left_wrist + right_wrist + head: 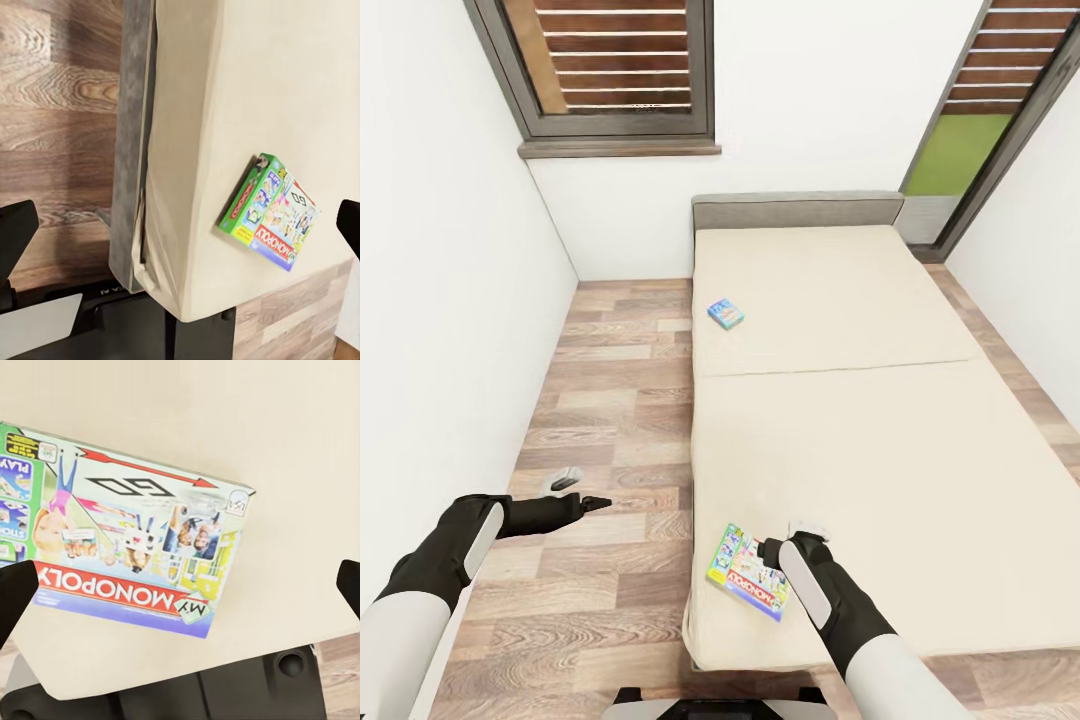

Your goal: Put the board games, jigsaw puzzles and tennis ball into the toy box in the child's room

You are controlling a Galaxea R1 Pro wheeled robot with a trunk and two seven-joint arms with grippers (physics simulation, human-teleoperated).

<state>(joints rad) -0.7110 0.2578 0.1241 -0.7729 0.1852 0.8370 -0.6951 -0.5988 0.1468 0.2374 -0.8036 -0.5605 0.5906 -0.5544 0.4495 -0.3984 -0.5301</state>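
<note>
Right gripper (792, 538) hung jaws wide, empty, over the Monopoly board game (748, 586) at the bed (920, 440) corner, ready to pick; left gripper (582, 492) idled open above floor (610, 400); blue game (726, 315) lay farther up.

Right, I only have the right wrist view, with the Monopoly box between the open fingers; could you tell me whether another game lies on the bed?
Observer: Yes, a small blue game lies flat on the bed, nearer the headboard than your Monopoly box.
Operator: Thank you. Where is the left gripper?
Observer: The left gripper hangs open over the wood floor beside the bed, holding nothing.
Operator: And how close is my box to the edge?
Observer: It sits at the bed's foot corner, close to the side edge facing that floor.
</note>
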